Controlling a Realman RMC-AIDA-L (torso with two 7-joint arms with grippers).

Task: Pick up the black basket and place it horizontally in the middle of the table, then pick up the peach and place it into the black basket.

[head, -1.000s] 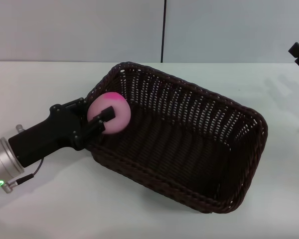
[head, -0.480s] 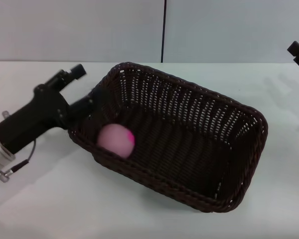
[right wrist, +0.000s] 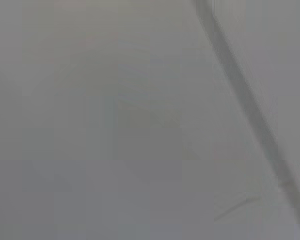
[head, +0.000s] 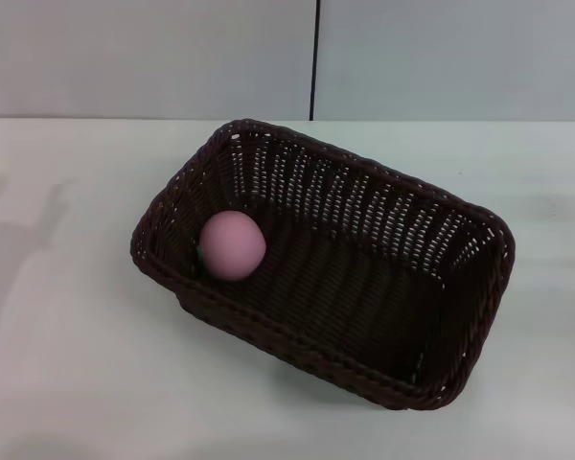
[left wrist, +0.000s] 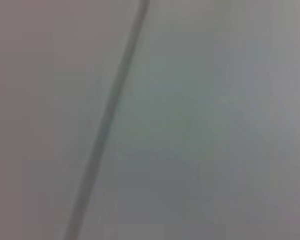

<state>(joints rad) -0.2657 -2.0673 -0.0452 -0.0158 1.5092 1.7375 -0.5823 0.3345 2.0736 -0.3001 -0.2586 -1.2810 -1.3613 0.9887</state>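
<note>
The black basket [head: 364, 287], a large dark woven wicker basket, lies at a slant on the white table [head: 67, 364] near its middle in the head view. The peach [head: 233, 245], a pale pink ball, rests inside the basket against its left end wall. Neither gripper shows in the head view. The left wrist view and the right wrist view show only a plain grey wall with a dark seam; no fingers, basket or peach appear there.
A grey wall with a dark vertical seam [head: 314, 57] stands behind the table's far edge. Bare white tabletop lies on all sides of the basket.
The left gripper let go of the peach, which dropped into the basket's left end. The left arm then drew back leftward out of view. The right gripper at the upper right edge has also left view.
</note>
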